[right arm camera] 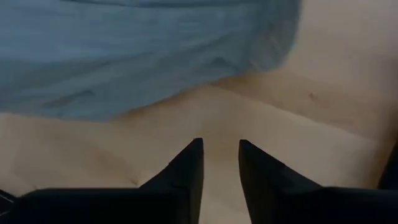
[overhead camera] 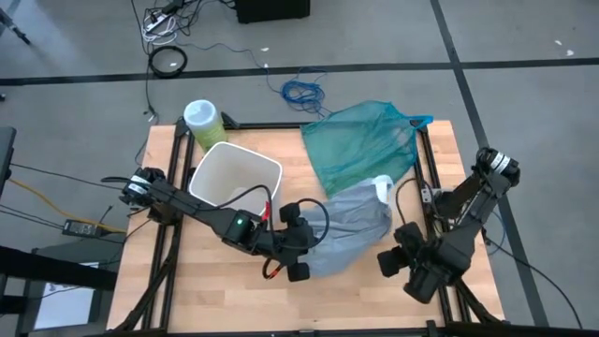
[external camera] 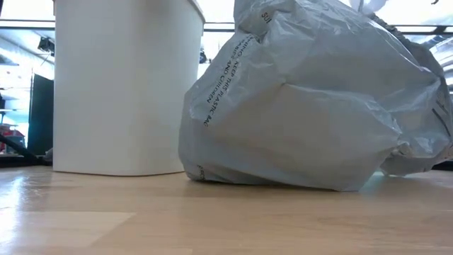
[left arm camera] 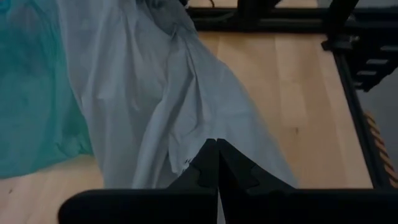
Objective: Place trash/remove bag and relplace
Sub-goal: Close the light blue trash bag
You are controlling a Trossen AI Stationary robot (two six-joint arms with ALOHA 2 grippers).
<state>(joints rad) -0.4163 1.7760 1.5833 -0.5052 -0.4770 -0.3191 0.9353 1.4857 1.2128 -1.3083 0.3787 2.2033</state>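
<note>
bag (external camera: pixel 311 106) | print: "KEEP THIS PLASTIC BA…" | beside white bin (external camera: pixel 124 85)

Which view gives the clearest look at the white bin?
The high view: the white bin shows whole from above, its open mouth and rim visible, standing beside the grey bag. The low view shows only the bin's side wall, cut off at the top. Neither wrist view shows it.
</note>
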